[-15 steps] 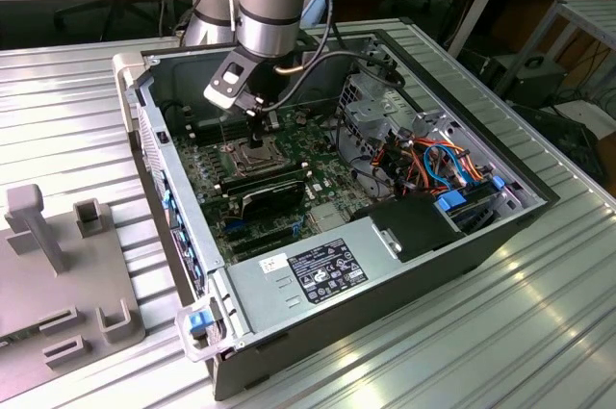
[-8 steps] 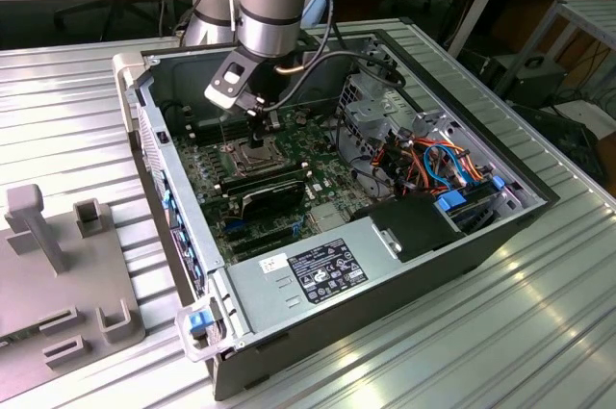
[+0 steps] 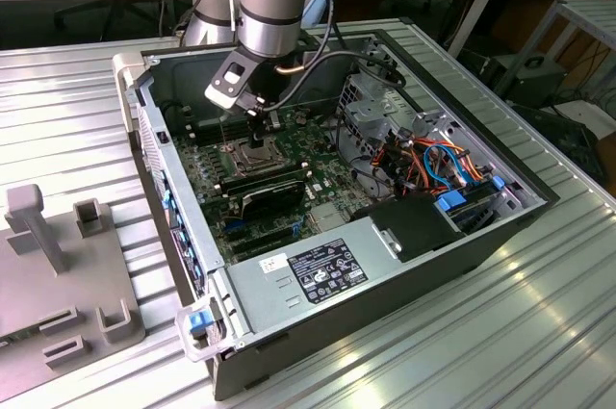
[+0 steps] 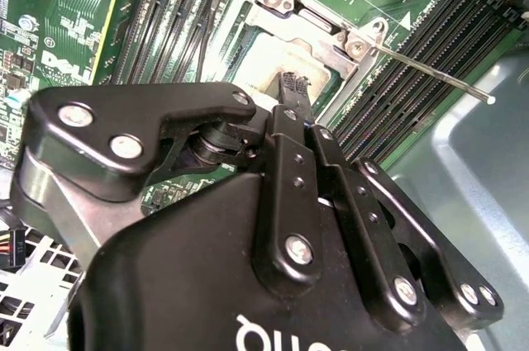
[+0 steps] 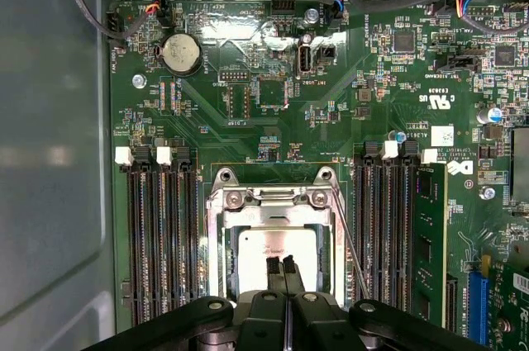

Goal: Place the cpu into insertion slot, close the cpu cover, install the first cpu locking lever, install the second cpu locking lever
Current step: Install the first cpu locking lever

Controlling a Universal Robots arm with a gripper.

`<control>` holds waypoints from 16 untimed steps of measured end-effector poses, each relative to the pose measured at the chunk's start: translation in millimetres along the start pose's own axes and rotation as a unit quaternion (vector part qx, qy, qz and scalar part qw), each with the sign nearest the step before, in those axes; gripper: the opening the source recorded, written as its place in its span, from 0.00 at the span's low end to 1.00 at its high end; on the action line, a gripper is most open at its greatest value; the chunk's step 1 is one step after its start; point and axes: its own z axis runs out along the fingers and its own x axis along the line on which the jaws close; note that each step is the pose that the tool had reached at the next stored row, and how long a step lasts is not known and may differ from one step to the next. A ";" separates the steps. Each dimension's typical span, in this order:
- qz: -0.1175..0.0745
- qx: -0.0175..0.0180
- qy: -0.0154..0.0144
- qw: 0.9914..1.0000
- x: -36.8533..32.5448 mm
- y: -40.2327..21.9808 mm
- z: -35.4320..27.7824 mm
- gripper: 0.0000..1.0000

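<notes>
Gripper [image 5: 280, 263], fingers drawn together (nothing visibly between them), is hovering directly above the cpu [image 5: 258, 250], fingertips pointing at its silver top.

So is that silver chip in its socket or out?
In: the chip lies flat within the square metal frame, its shiny top showing through the window.

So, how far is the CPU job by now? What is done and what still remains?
Done, it seems: the cpu lies in the insertion slot, and the cpu cover appears lowered around it. In hand: the gripper, fingers shut, is right over the cpu's top. Left: one thin locking lever sticks out free beside the socket, not latched. I cannot make out the other lever.
</notes>
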 end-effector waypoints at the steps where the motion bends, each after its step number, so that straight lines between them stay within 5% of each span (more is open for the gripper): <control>1: 0.000 0.000 0.000 1.000 0.0 0.1 0.0 0.11; 4: -0.003 0.000 0.000 1.000 0.0 0.1 0.0 0.11; 6: -0.028 -0.001 0.000 1.000 0.1 0.1 0.1 0.11; 10: -0.070 -0.003 -0.001 0.998 -0.1 0.0 -1.2 0.11; 16: -0.084 -0.003 -0.002 0.996 -0.3 -0.1 -17.6 0.11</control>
